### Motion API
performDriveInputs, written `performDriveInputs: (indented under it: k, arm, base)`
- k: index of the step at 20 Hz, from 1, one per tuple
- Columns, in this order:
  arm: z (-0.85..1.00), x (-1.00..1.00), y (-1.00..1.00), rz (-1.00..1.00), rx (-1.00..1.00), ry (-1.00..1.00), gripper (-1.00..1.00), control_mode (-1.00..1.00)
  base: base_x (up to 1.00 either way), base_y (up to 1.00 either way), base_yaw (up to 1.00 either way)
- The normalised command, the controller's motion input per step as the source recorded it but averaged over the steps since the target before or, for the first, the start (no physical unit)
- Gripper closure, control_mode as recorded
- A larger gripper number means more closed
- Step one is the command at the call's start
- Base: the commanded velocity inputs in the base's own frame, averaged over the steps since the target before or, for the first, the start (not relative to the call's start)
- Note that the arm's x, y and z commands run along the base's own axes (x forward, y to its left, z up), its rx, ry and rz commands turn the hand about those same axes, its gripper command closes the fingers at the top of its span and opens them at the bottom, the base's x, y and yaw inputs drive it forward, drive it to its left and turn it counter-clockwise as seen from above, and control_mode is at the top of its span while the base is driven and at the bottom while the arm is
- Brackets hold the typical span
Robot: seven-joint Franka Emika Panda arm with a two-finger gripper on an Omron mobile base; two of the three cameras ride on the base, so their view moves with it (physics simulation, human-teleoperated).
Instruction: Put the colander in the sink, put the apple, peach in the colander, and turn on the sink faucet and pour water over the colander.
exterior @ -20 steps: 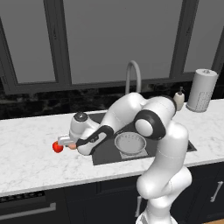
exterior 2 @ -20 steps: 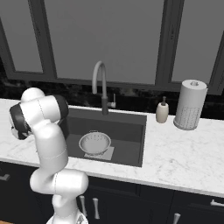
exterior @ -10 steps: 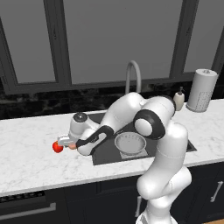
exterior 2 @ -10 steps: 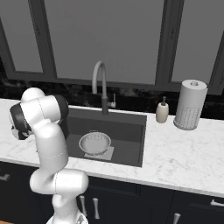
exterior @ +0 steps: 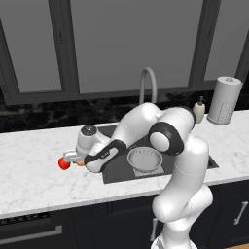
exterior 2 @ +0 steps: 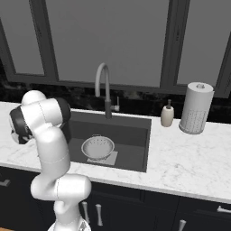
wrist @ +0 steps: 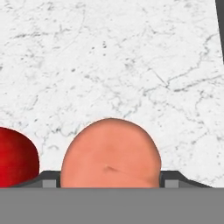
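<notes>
White marble-patterned counter point(exterior: 29, 175) with grey veining runs the full width of the room, above dark cabinet fronts and below a black backsplash and dark-framed windows. Toward its left end, about midway between the front and back edges, the apple point(exterior: 63, 164) rests on the counter with the peach point(exterior: 79, 163) just beside it on the right. The gripper point(exterior: 77, 160) is lowered over the peach; in the hand view the peach point(wrist: 110, 154) sits between the two finger tips, and whether the pads press on it cannot be told. The apple point(wrist: 16, 157) lies at that view's left edge. The sink point(exterior 2: 135, 135) is recessed at the counter's centre, with the colander point(exterior 2: 98, 147) upright on its floor toward the front. The sink faucet point(exterior 2: 104, 88) rises at the sink's rear edge. Right of the sink, at the counter's back edge, stand a soap dispenser point(exterior 2: 167, 114) and a paper towel roll point(exterior 2: 196, 108). No legible writing appears.
</notes>
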Motion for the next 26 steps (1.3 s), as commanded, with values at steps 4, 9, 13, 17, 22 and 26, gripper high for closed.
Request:
performDriveInputs:
  k: [4,9,13,17,22,26]
  arm:
    - [0.21,-0.34,-0.36,-0.01,0.00,0.00,1.00,-1.00]
    - [0.42,-0.34,-0.53,-0.03,0.00,0.00,1.00,-1.00]
    - [0.22,-0.13,-0.80,-0.08,0.00,0.01,1.00,-1.00]
    - [0.25,0.02,-0.89,-0.14,0.00,0.03,1.00,-1.00]
    - [0.09,0.02,-0.92,-0.12,0.00,0.05,1.00,-1.00]
    - [0.02,0.05,-0.71,-0.15,0.00,0.06,1.00,-1.00]
  base:
    - [0.00,0.00,0.00]
    - [0.00,0.00,0.00]
    - [0.00,0.00,0.00]
    - [0.00,0.00,0.00]
    - [0.00,0.00,0.00]
    - [0.00,0.00,0.00]
